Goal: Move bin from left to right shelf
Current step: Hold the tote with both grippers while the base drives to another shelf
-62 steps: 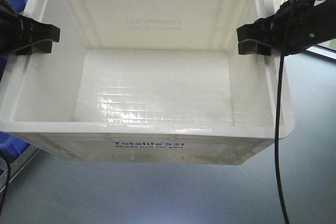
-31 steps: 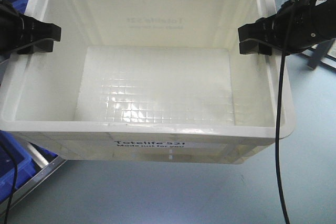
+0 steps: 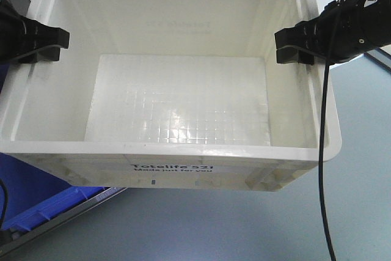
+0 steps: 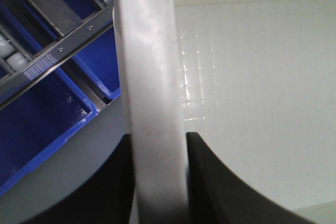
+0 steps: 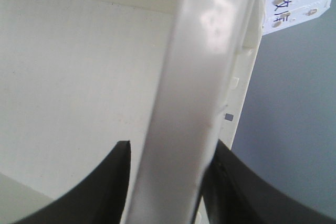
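Observation:
The white bin (image 3: pixel 177 99) with black "Totelife 521" print on its front fills the front view and is held up off the floor. It is empty, with a grid-patterned bottom. My left gripper (image 3: pixel 43 44) is shut on the bin's left rim (image 4: pixel 152 93), one finger inside and one outside the wall. My right gripper (image 3: pixel 293 47) is shut on the bin's right rim (image 5: pixel 194 98) the same way. In both wrist views the black fingers press against the thick white rim.
A dark blue plastic bin (image 3: pixel 36 197) sits below the held bin at the lower left, on a metal roller rack (image 4: pixel 58 51). More blue bins (image 4: pixel 37 124) show in the left wrist view. Grey floor (image 3: pixel 360 169) lies to the right.
The view has swung: the blue bin and rack rail at the lower left have shifted right under the white bin. Both grippers keep their hold on the rims.

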Robot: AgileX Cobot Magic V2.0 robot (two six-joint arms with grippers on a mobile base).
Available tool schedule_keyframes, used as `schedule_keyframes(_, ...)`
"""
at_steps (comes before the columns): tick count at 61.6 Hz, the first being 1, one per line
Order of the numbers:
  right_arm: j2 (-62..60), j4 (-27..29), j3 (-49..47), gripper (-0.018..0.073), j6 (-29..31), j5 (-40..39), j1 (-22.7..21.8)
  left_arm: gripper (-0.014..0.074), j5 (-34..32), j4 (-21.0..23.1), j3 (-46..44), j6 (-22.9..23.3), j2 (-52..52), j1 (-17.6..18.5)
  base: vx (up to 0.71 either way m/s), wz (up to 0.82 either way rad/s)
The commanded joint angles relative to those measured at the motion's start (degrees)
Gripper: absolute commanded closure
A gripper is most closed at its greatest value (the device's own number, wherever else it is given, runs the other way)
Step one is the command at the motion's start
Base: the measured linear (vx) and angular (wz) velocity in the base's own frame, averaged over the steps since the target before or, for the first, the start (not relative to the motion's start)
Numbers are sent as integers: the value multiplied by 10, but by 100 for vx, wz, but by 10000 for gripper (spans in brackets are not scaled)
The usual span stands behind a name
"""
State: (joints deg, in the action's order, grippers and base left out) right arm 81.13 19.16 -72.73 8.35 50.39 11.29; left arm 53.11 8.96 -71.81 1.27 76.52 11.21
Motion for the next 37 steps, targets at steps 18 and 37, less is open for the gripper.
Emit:
schedule_keyframes(18,-27,13,-22,564,19,-46,-1,601,-52,21,-23,-13,-26,4,5,32)
schedule_keyframes(37,-27,13,-22,564,19,-46,-1,601,-52,21,-23,-13,-26,4,1,38)
